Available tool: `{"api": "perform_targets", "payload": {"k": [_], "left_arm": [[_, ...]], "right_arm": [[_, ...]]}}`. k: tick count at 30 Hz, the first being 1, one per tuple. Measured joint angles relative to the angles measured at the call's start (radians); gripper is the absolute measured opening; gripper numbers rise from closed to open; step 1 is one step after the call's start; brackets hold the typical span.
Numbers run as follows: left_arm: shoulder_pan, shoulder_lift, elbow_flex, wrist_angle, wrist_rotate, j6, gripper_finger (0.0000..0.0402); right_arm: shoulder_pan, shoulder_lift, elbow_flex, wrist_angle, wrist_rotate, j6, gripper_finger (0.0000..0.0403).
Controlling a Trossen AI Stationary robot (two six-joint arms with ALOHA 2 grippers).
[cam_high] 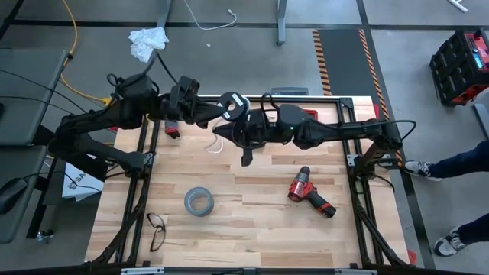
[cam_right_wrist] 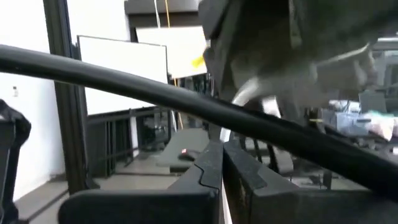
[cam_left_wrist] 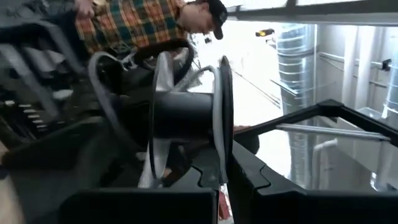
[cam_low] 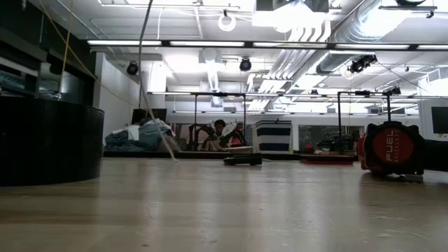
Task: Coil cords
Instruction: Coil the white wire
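the small black round spool with a white label (cam_high: 233,102) is held up over the far middle of the pale wooden table (cam_high: 252,229), and in the left wrist view it sits right against that arm's fingers, its black core crosswise between two flanges (cam_left_wrist: 186,115). the thin white cord (cam_high: 219,137) hangs off it in a short loose loop just below, between the two arms. the left gripper (cam_high: 218,113) is clenched on the spool; the right gripper (cam_high: 229,131) is pinched shut just beside it, seemingly on the cord, though what it grips cannot be confirmed.

to do this step well, the robot would likely hold the spool steady and lead the cord round the core with light tension, keeping each turn between the flanges so none slips over an edge. the slack loop could snag a finger.

the grey tape roll (cam_high: 198,201), the red and black cordless drill (cam_high: 309,193) and the black-framed glasses (cam_high: 156,230) lie well apart, nearer the front.
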Motion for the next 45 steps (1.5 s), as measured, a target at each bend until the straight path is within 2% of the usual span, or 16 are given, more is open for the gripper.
{"api": "perform_targets", "payload": {"k": [7,14,23,29,35,40,45], "left_arm": [[0.009,-0.010,-0.002,0.016,-0.057,0.074,0.0001],[0.026,-0.044,-0.002,0.003,-0.062,0.088,0.0001],[0.028,-0.123,-0.002,-0.207,-0.094,0.156,0.0001],[0.067,-0.129,-0.002,-0.215,-0.148,0.203,0.0001],[0.111,-0.085,-0.002,-0.168,-0.145,0.208,0.0001],[0.136,-0.032,-0.002,-0.019,-0.144,0.180,0.0001],[0.135,0.017,-0.002,0.093,-0.120,0.087,0.0001]], "right_arm": [[0.039,0.000,0.000,-0.007,-0.014,-0.001,0.0000],[0.042,-0.005,0.000,-0.068,-0.012,-0.002,0.0000],[0.034,-0.074,0.000,-0.147,0.013,-0.063,0.0000],[0.047,-0.068,0.000,-0.131,0.015,-0.054,0.0000],[0.048,-0.064,0.000,-0.112,0.019,-0.054,0.0000],[0.047,-0.061,0.000,-0.128,0.021,-0.070,0.0000],[0.046,-0.051,0.000,-0.111,0.033,-0.072,0.0000]]}}
